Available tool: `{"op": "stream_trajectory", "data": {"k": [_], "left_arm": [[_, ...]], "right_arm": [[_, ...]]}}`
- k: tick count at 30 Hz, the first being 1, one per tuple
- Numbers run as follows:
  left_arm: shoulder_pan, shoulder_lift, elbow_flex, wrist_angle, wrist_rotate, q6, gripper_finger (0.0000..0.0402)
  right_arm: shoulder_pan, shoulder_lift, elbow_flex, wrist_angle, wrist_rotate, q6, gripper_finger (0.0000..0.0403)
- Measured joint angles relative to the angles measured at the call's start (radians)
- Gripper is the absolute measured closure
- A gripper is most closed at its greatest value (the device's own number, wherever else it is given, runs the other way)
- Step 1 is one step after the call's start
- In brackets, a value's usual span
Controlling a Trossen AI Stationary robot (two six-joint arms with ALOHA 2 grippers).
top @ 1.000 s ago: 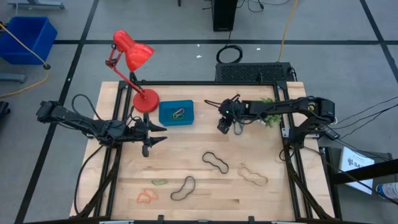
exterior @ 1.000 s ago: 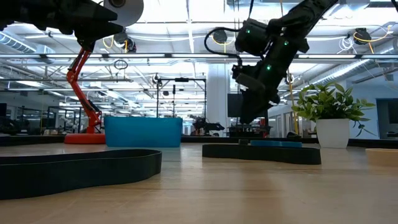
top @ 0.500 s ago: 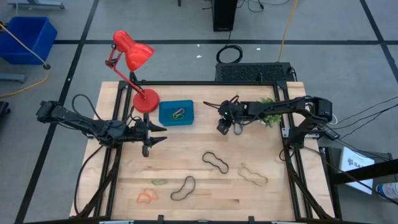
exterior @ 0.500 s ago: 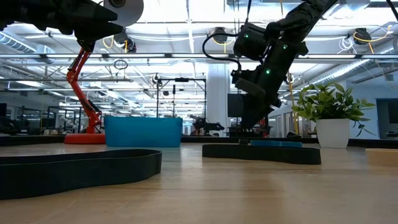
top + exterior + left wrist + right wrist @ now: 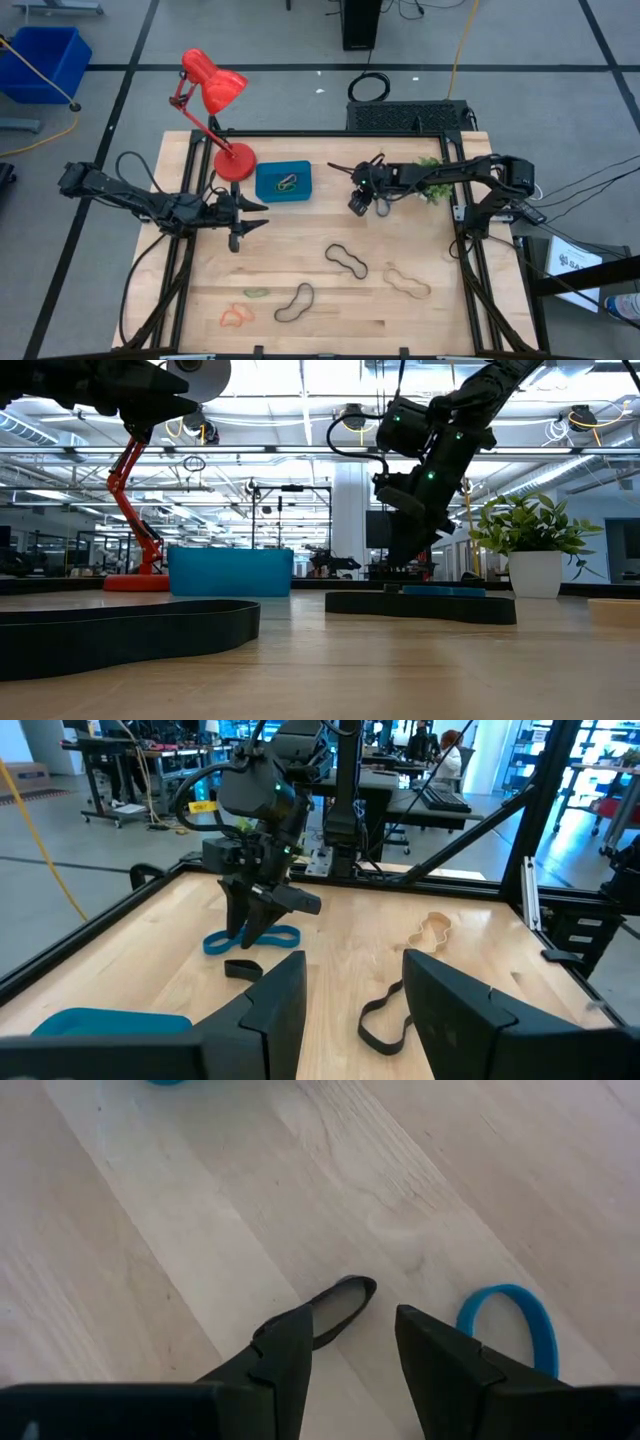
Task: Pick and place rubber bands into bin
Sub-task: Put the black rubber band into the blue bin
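Observation:
The teal bin (image 5: 283,181) stands at the far middle of the table with a rubber band lying inside. My right gripper (image 5: 355,1335) is open and points down at the wood to the right of the bin. A small black rubber band (image 5: 338,1308) lies flat just ahead of its fingertips, and a blue one (image 5: 510,1328) lies beside it. More rubber bands lie flat nearer the front: black (image 5: 346,260), tan (image 5: 406,282), black (image 5: 294,303), green (image 5: 256,293) and orange (image 5: 237,317). My left gripper (image 5: 247,216) hangs open and level left of the middle.
A red desk lamp stands on its base (image 5: 235,160) just left of the bin. A potted plant (image 5: 432,186) is at the far right, behind my right arm. Dark rails (image 5: 470,270) run along the table's sides. Bare wood lies between the grippers.

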Motion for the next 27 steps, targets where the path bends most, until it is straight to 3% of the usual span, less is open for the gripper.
{"op": "stream_trajectory", "data": {"k": [18, 27], "left_arm": [[0.0, 0.0, 0.0, -0.001, 0.0, -0.004, 0.0227], [0.0, 0.0, 0.0, -0.002, 0.0, -0.005, 0.0227]], "right_arm": [[0.007, 0.0, -0.092, 0.154, 0.0, 0.067, 0.0262], [0.008, 0.0, -0.093, 0.161, 0.0, 0.052, 0.0295]]}}
